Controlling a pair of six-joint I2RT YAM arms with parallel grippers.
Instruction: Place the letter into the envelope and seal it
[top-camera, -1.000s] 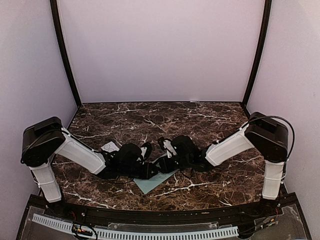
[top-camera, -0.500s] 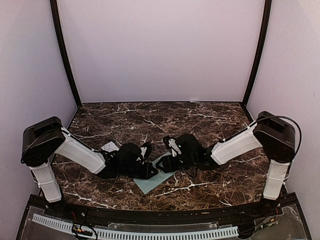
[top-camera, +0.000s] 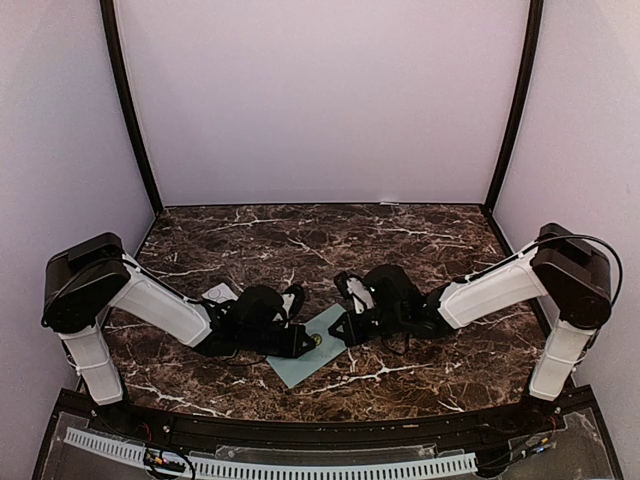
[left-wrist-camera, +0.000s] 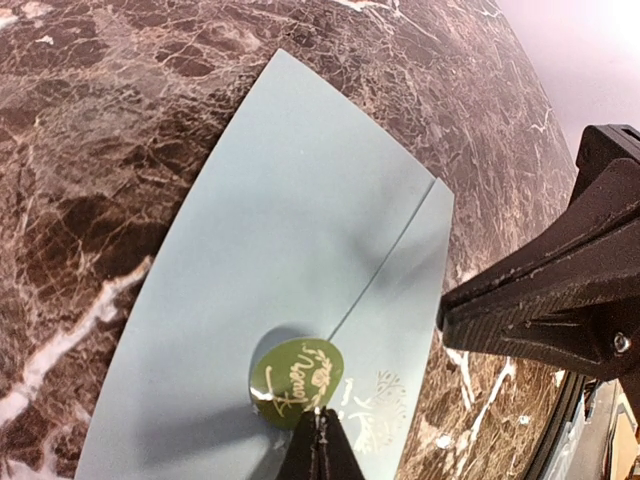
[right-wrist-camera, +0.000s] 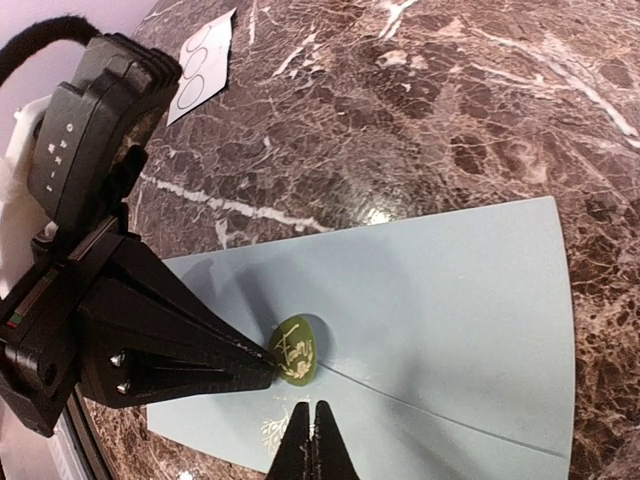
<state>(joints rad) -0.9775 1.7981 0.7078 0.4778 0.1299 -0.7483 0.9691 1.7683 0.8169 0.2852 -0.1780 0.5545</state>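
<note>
Envelope (top-camera: 300, 368) lies flat at centre of desk (top-camera: 400, 240) near edge, long axis diagonal. L pincer (left-wrist-camera: 322, 445), pressed together, tips on green seal sticker (left-wrist-camera: 296, 383). R pincer (right-wrist-camera: 315, 440), likewise pressed together, just beside seal, opp. side.

The envelope (left-wrist-camera: 300, 230) is plain pale blue-green, with a faint cream floral print (left-wrist-camera: 385, 395) near 1 edge. Its round sticker (left-wrist-camera: 296, 383) is olive green with cream script. The surface (top-camera: 420, 235) is dark brown marble veined in white. The small strip (right-wrist-camera: 203, 68) is white with thin dark circle outlines. The left gripper (left-wrist-camera: 322, 428) and right gripper (right-wrist-camera: 315, 425) are black.
</note>
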